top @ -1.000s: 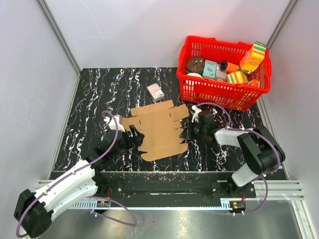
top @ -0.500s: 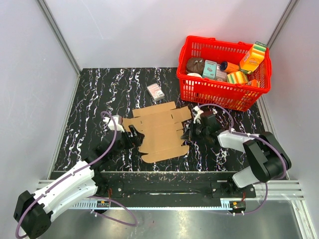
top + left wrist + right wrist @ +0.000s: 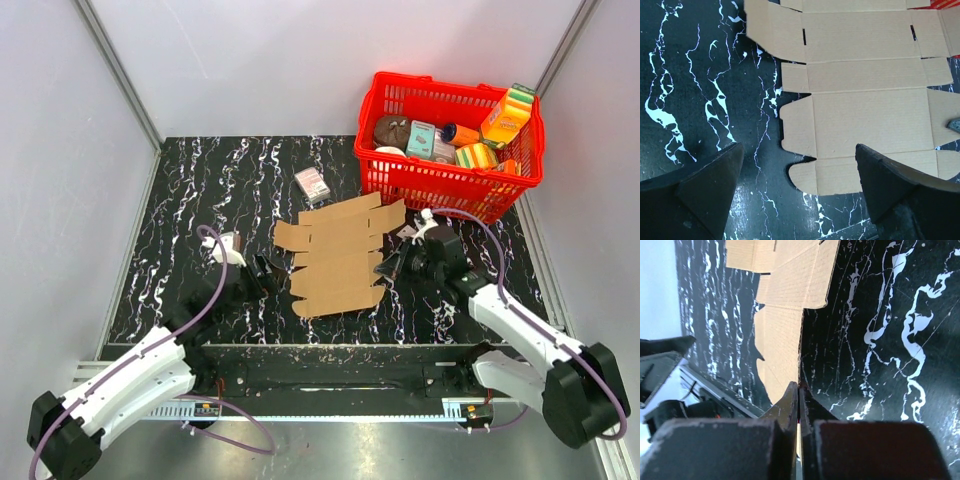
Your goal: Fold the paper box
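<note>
The box [image 3: 340,255] lies as an unfolded brown sheet on the black marbled tabletop [image 3: 200,200], about midway between the two arms. A second ago it sat further left, its left flaps just beside the left pincer [image 3: 263,275]. It has since slid right and a little toward the red basket [image 3: 430,190], so its far-right flap now lies near the basket's front wall.

The right pincer [image 3: 386,268] was part-way apart a second ago and has since clamped down on the sheet's right edge. In the right wrist view the right pincer [image 3: 799,386] has its two fingers pressed together, with the cardboard's [image 3: 785,305] edge running straight in between them. The right arm has also changed (its elbow, folded high before, is now stretched out low over the tabletop's near-right corner).

The left pincer [image 3: 797,150] stays spread wide and holds nothing. It has hardly moved, so a strip of bare tabletop now shows between it and the sheet's [image 3: 865,100] left tabs. The small white-and-pink carton [image 3: 312,184] beyond the sheet has not shifted.
</note>
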### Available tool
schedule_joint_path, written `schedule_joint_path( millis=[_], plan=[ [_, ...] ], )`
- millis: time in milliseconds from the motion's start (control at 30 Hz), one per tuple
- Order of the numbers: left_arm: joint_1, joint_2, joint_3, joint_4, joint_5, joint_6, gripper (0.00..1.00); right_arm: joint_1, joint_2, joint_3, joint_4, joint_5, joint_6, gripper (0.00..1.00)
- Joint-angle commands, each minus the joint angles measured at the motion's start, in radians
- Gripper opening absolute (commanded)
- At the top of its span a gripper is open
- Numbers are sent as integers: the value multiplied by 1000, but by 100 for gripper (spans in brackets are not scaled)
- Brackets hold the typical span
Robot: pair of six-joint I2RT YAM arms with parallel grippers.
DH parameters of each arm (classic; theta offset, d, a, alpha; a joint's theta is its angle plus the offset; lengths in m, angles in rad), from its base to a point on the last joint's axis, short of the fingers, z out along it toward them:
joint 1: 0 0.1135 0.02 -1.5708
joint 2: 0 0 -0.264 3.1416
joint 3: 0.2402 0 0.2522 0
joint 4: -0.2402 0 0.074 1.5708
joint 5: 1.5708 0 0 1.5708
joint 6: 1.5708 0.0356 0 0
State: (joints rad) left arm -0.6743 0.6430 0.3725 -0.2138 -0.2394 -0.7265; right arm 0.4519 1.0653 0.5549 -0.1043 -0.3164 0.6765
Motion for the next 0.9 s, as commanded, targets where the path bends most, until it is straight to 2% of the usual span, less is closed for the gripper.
schedule_joint_path(
  millis=[0, 167, 500, 733, 867],
  plan=[
    [-4, -35, 60, -24, -3, -28, 99, 21, -80, 16, -78, 89, 190, 0],
    [-4, -63, 55, -48, -15, -36, 99, 31, -91, 16, -109, 148, 227, 0],
    [-4, -103, 88, -154, -43, -45, 99, 53, -21, 57, -140, 132, 218, 0],
    [-4, -166, 98, -211, -61, -57, 99, 175, -54, -7, -110, 238, 322, 0],
    [-4, -189, 108, -249, -72, -50, 99, 287, -53, -67, -69, 335, 406, 0]
  ],
)
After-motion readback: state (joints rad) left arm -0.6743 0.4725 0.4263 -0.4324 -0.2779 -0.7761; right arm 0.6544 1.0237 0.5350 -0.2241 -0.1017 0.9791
